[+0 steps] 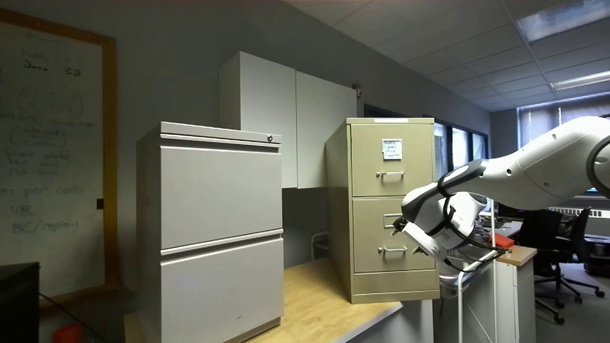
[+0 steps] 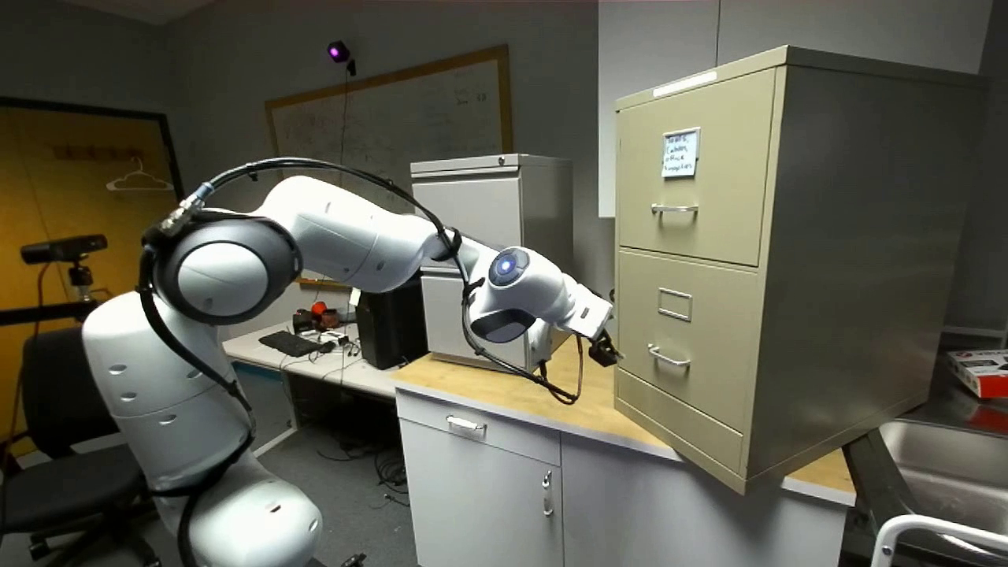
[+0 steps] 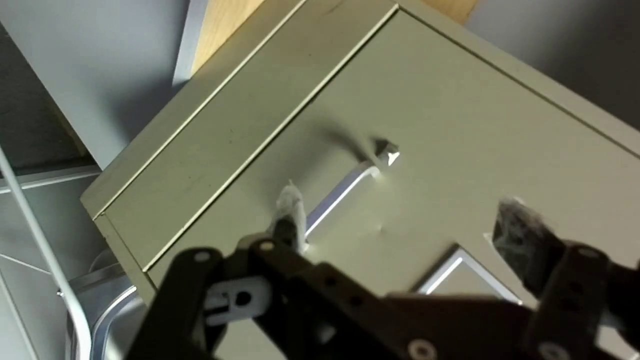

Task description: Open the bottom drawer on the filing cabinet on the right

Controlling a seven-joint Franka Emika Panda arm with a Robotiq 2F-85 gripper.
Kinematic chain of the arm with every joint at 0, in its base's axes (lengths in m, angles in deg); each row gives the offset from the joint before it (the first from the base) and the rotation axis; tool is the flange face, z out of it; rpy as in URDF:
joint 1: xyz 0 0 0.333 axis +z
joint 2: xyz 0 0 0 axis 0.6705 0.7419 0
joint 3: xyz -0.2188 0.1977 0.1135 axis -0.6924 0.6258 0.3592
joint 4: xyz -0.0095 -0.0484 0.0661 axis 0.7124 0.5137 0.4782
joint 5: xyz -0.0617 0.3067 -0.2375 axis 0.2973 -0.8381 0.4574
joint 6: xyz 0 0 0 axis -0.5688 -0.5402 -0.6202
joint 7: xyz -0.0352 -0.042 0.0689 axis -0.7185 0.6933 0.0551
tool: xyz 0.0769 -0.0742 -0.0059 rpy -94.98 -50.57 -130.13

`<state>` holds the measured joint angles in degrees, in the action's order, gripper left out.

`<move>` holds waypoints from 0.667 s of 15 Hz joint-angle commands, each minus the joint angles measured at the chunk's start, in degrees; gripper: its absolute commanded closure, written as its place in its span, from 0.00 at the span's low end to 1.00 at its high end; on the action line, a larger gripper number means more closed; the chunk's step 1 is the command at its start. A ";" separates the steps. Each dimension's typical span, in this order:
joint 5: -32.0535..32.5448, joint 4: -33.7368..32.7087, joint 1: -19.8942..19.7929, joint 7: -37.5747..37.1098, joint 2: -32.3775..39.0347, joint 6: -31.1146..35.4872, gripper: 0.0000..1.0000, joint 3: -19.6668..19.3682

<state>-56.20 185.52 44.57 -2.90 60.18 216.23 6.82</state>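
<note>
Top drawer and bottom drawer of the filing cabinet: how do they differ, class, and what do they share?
The top drawer bears a handwritten card; the bottom drawer has a label frame with no card. The open tool hangs before the bottom drawer, not the top drawer. Both are beige, shut, and have metal bar handles.

Both exterior views face filing cabinet [image 1: 367, 209] from opposite sides (arm [image 1: 533, 176] shared); wrist view: bottom drawer [image 3: 430, 175], close

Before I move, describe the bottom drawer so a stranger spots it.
Find the tall tan filing cabinet on the wood-topped counter. Its bottom drawer is the lower of two, above a plain strip. The top drawer bears a handwritten card; this one shows bare tan metal inside its label frame.
</note>
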 commanded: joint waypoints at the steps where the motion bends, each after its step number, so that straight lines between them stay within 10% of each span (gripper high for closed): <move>1: -8.77 -6.76 3.50 4.19 2.65 -0.99 0.00 -3.97; 10: -26.54 -21.48 1.13 15.35 18.38 -13.95 0.00 -8.46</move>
<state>-76.79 170.35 47.40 8.75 71.25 206.94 -0.95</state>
